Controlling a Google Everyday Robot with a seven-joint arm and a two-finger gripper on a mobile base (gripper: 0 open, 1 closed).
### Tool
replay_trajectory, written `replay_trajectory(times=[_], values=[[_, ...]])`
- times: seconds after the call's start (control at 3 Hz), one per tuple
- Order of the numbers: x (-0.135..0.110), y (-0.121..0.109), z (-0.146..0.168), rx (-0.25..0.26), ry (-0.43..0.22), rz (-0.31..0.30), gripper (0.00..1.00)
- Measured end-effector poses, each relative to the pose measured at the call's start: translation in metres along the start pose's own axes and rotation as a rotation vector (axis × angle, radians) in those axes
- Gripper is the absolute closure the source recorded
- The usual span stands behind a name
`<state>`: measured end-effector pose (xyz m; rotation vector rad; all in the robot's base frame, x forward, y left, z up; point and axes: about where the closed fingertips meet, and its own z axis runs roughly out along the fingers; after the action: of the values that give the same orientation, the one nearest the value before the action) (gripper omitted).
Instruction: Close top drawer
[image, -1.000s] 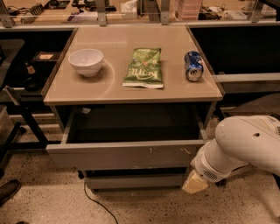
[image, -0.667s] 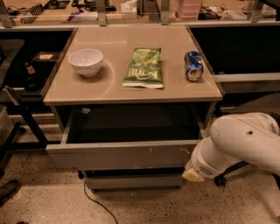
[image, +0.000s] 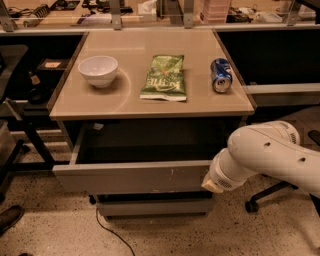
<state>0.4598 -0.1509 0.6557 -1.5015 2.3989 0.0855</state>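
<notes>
The top drawer (image: 125, 176) is a wide, shallow grey drawer, pulled out from under the tan tabletop (image: 135, 102). Its flat front faces me, with small white scratches right of centre. The inside is dark and looks empty. My gripper (image: 210, 184) is at the end of the white arm (image: 270, 152), which reaches in from the right. It sits at the right end of the drawer front, touching or nearly touching it. The arm's wrist hides only the right end of it.
On the tabletop are a white bowl (image: 98, 70), a green chip bag (image: 164, 77) and a blue soda can (image: 220, 75) lying on its side. A lower drawer front (image: 155, 206) sits below. A chair base (image: 257, 201) stands at the right, and a cable (image: 112, 235) lies on the floor.
The arm has swung left and a little up, bringing my gripper to the right end of the drawer front. The drawer stands about as far out as before.
</notes>
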Motion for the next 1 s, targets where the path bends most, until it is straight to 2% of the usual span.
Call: replay_trajectory(times=[1.0], values=[[-0.022,-0.034,0.013,0.048,-0.011,-0.042,1.0]])
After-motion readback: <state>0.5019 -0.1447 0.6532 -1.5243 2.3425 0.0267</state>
